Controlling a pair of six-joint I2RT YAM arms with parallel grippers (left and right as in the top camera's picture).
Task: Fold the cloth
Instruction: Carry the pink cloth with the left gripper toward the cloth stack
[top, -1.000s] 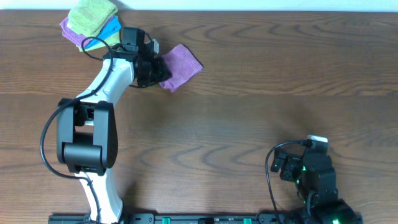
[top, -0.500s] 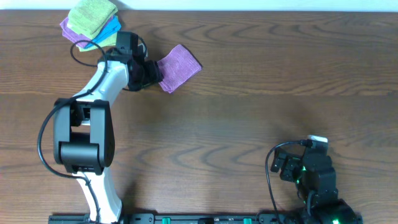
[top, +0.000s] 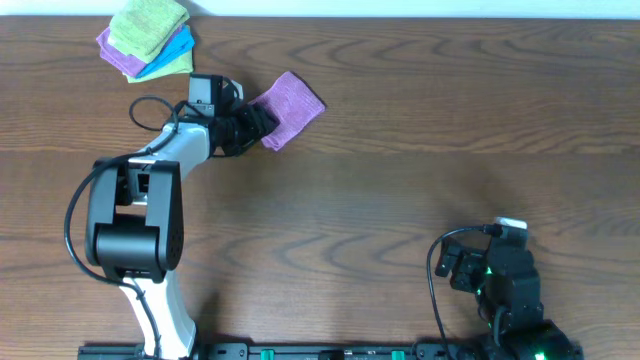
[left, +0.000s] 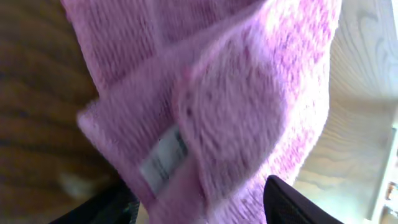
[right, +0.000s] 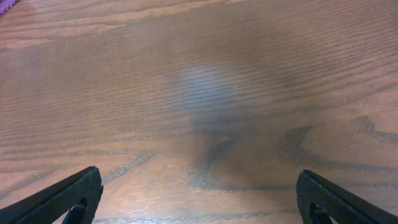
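One cloth (top: 292, 105), folded, between open left jaws

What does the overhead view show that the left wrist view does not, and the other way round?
Only the overhead view shows the stack of folded cloths at the far left and the right arm, which sits away from the work. Only the left wrist view shows the small white tag on the lilac cloth. Both views show that cloth at the left gripper.
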